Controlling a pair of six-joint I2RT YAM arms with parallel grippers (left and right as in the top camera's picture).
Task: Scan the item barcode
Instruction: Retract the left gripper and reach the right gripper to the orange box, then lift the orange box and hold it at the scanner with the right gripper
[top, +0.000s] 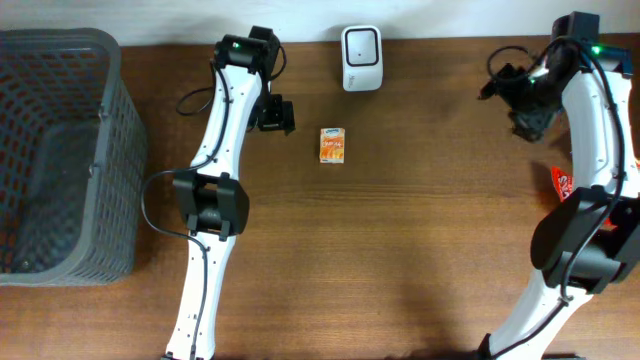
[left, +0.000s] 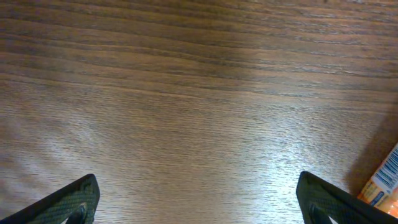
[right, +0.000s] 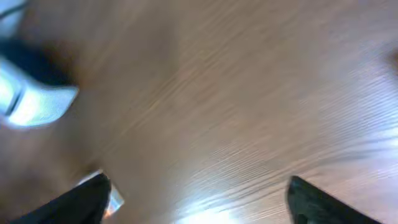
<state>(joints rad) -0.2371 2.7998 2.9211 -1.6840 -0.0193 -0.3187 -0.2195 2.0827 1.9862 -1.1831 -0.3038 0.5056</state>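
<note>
Carton (top: 333, 145) near the table's (top: 420, 250) far edge: probably light, stiff; pinch its 2 long sides. Jaws apart on left gripper (left: 198, 186) and right gripper (right: 198, 186).

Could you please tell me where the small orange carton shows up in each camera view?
Overhead: the small orange cardboard carton lies at centre top, just below the white plastic scanner.
Left wrist: only one edge of it shows, at the lower right corner.
Right wrist: not clearly in it; the picture is blurred.
Shared landmark: the brown wooden table, visible in all three.
</note>
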